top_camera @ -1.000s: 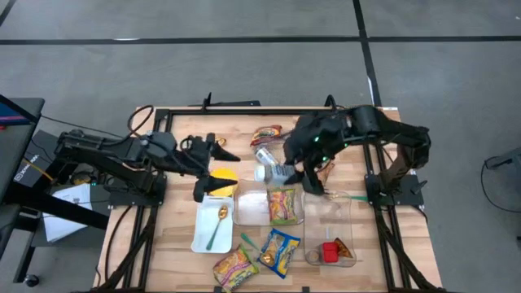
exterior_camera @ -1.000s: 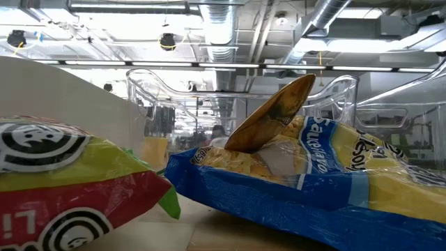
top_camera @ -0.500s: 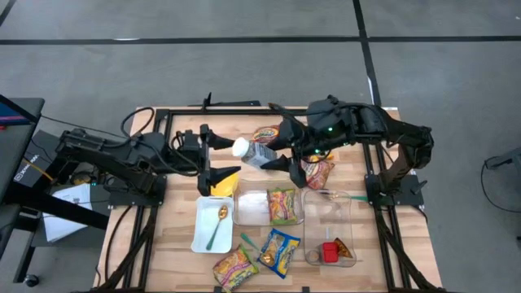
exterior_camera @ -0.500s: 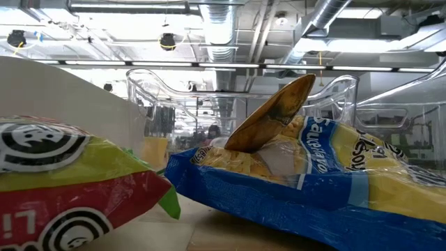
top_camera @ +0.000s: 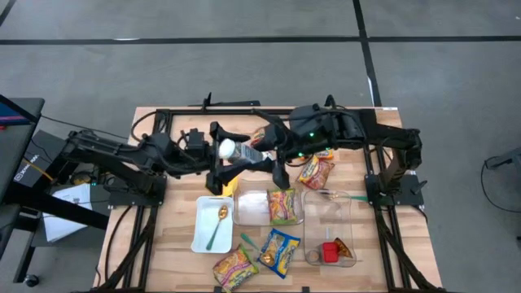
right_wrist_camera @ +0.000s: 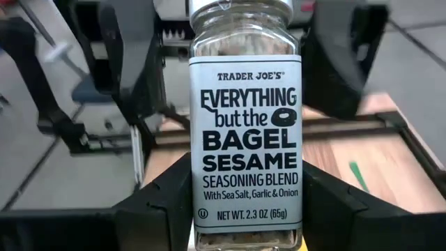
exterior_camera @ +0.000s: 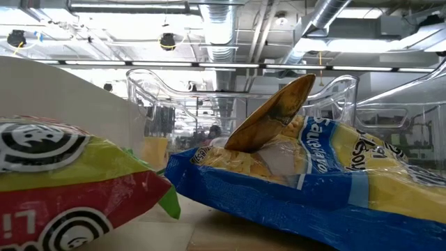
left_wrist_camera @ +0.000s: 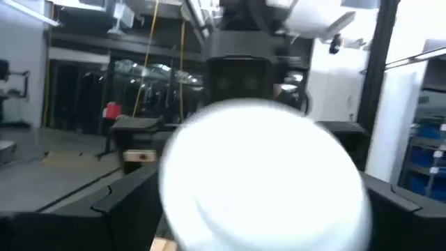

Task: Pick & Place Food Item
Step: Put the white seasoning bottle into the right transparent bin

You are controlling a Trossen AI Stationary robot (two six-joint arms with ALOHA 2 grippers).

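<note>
A clear seasoning jar (top_camera: 247, 152) with a white cap (top_camera: 227, 149) and a pale blue label (right_wrist_camera: 244, 139) is held in the air over the middle of the table. My right gripper (top_camera: 273, 151) is shut on its bottom end. My left gripper (top_camera: 234, 151) is open. Its fingers stand on either side of the cap, which fills the left wrist view (left_wrist_camera: 265, 178). My right gripper pinches the jar's bottom end (right_wrist_camera: 244, 233) between its two fingers, one on each side. The fingers come level from the table's right side and lie along the jar. The jar lies roughly level, cap toward the left arm, clear of the table. My left gripper: I cannot tell whether its fingers touch the cap.
Below lie a white tray (top_camera: 200, 232) with a spoon, a clear container (top_camera: 251, 208) with a snack packet (top_camera: 282, 205), and another clear container (top_camera: 330, 232). More packets (top_camera: 316, 171) lie near the front edge (top_camera: 236, 267) and under the right arm. Packets fill the low view (exterior_camera: 313, 181).
My right gripper has lifted the jar from over the containers, turned it level with the cap toward the left arm, and carried it toward the table's left. My left gripper has gone toward the right, and its open fingers now stand around the cap.
</note>
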